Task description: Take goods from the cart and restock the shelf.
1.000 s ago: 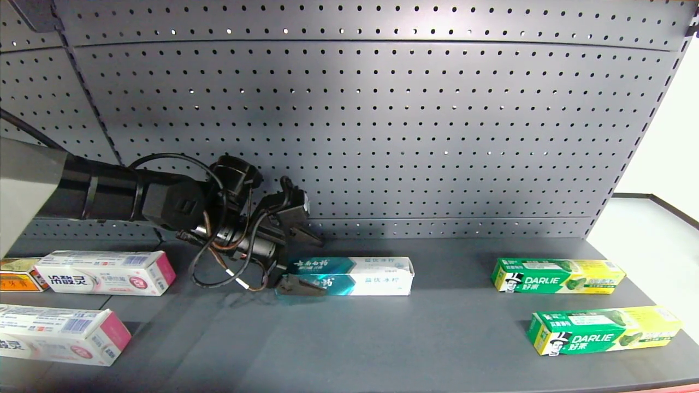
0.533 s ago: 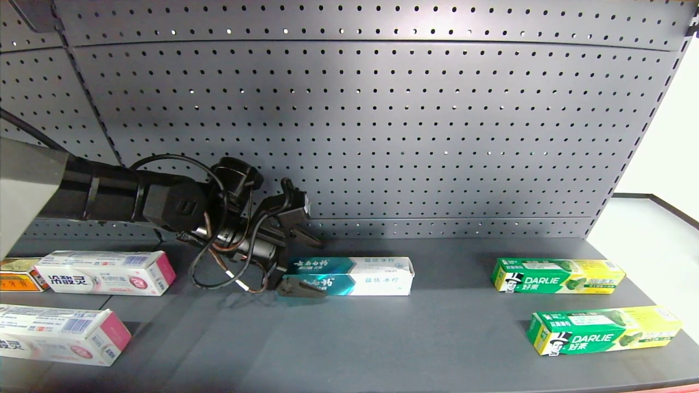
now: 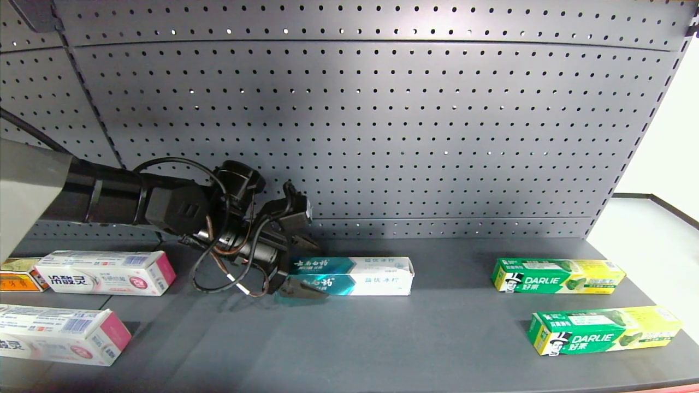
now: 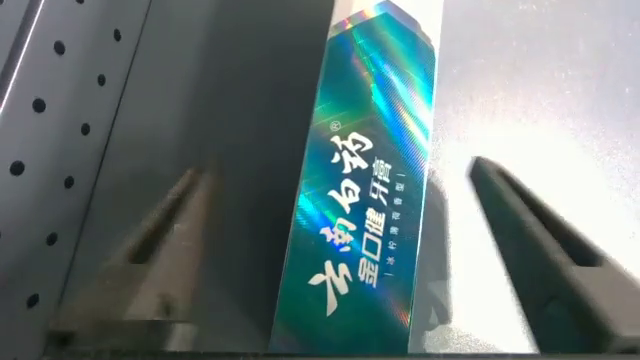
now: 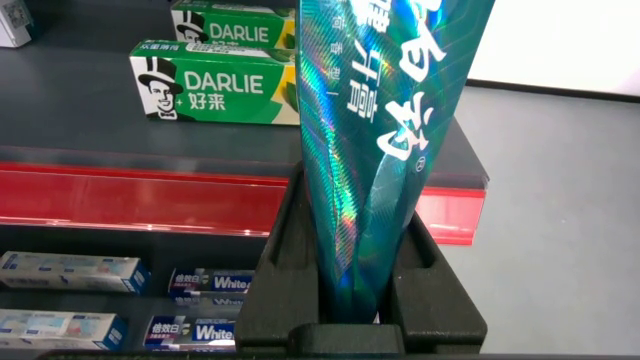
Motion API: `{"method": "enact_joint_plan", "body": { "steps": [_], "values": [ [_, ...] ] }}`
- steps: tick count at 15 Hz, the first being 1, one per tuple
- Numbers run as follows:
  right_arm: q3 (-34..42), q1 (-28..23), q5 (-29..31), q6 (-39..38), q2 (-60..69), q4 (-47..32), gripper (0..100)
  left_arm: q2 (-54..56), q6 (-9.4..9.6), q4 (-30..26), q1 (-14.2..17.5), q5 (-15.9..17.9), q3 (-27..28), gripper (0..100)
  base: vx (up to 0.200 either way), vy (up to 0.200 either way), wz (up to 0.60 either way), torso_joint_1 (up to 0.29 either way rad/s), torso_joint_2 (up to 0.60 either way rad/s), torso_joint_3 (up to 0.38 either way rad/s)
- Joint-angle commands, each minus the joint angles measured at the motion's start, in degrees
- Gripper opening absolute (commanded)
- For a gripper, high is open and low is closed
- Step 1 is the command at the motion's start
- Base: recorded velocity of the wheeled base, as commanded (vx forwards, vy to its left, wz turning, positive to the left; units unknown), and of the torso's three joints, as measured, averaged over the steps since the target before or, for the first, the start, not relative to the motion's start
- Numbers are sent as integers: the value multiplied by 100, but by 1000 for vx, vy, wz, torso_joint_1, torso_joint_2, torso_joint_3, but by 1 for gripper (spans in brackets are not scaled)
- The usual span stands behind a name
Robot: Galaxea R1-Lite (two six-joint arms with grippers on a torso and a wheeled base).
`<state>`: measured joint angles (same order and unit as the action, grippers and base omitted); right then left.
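The left gripper (image 3: 322,266) is at the left end of a teal box (image 3: 355,275) that lies flat on the shelf (image 3: 382,344), lengthwise along the pegboard (image 3: 382,136) and roughly midway across. The gripper is open, with one finger behind the box and one in front. In the left wrist view a gap shows on each side between the fingers (image 4: 150,270) and the box (image 4: 365,200). From the head view the front finger may be brushing the carton's lower edge, but that is hard to judge. The box's left half is shiny teal with white characters. Its right half is white with small teal print.

The right gripper (image 5: 360,255) is closed on a second teal box (image 5: 385,130), held upright between its black fingers (image 5: 285,250). It has the same holographic foil and large white characters.

Two green boxes sit at the right of the shelf, one further back (image 3: 557,275) and one nearer the front edge (image 3: 603,329). Both fade to yellow and carry white lettering and a small figure in a top hat. At the left lie two pink-ended white boxes (image 3: 106,272) (image 3: 60,334), with an orange box (image 3: 16,274) touching the rear one. The right wrist view shows a red shelf edge (image 5: 150,205), with blue-and-white boxes (image 5: 75,272) on the level below.
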<state>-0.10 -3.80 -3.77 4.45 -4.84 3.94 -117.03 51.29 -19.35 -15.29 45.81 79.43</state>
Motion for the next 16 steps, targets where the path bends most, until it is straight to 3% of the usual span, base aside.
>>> {"method": "enact_joint_plan", "body": {
  "steps": [1,10,16],
  "values": [
    [1,2,-10,3,-8,2,0,14,4,1,-1,-11,-7,0,0,0,0,0,0,0],
    [1,2,-10,3,-8,2,0,163,66,-8,-27,-2,-262,0,0,0,0,0,0,0],
    [1,2,-10,3,-8,2,0,602,268,-8,-45,7,-798,0,0,0,0,0,0,0]
  ]
}}
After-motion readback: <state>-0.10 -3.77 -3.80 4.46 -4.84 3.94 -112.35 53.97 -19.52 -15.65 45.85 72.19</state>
